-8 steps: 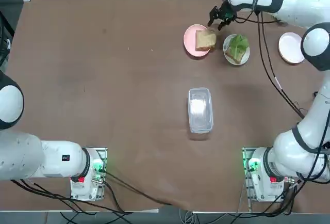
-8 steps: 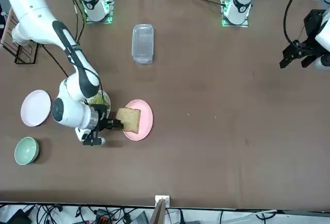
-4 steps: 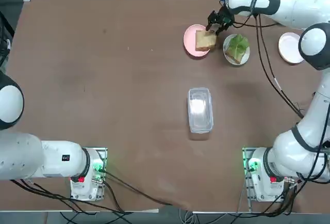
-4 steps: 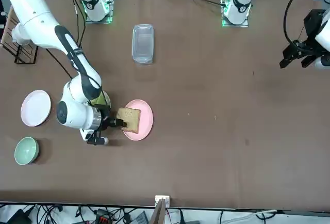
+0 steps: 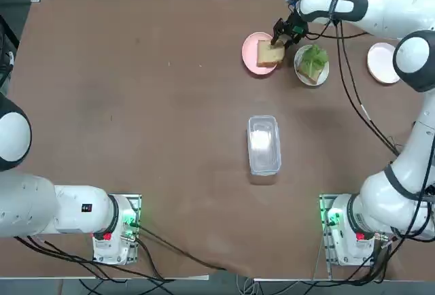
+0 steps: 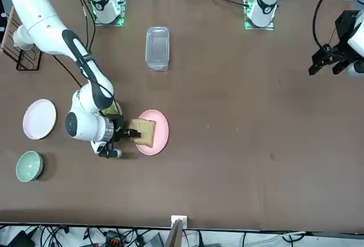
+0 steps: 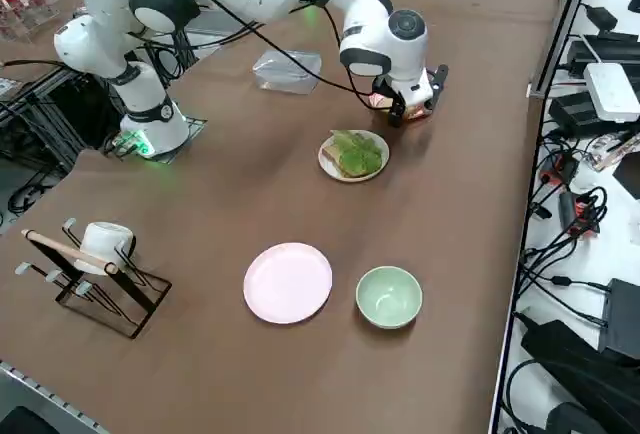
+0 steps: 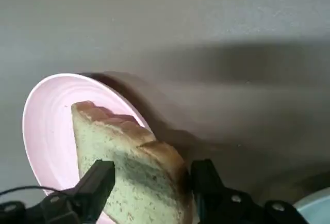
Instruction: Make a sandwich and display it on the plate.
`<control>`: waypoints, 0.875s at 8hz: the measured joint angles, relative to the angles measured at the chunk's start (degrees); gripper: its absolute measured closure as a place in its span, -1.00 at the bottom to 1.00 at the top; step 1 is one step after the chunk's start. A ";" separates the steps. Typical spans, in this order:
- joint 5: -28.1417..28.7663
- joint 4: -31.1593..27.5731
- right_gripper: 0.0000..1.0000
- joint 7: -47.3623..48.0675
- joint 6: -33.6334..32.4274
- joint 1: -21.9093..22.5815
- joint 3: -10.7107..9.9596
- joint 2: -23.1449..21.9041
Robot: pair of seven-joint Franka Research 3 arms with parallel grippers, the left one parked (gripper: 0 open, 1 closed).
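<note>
The right gripper (image 8: 149, 182) straddles the bread slice (image 8: 129, 172) on the pink plate (image 8: 46, 131), its fingers open either side of the crust, likely ready to close. Just beside that pink plate, the white plate (image 5: 321, 76) holds lettuce-topped bread (image 5: 312, 61), evidently awaiting this top slice.

The right gripper (image 8: 149, 182) is straddling a bread slice (image 8: 129, 167), fingers apart on either side; the pink plate (image 8: 46, 126) is lying under the slice.
</note>
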 joint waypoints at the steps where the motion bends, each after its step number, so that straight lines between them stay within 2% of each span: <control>1: 0.00 -0.12 -0.52 0.00 -0.02 -0.02 -0.01 0.00; 2: 0.00 -0.23 -0.33 0.00 -0.03 -0.05 -0.05 0.00; 4: 0.02 -0.20 0.44 -0.22 -0.46 -0.26 -0.06 -0.10; 5: 0.02 -0.09 0.68 -0.99 -1.34 -0.70 -0.06 -0.25; 7: 0.02 0.22 0.81 -2.48 -3.25 -1.81 -0.04 -0.60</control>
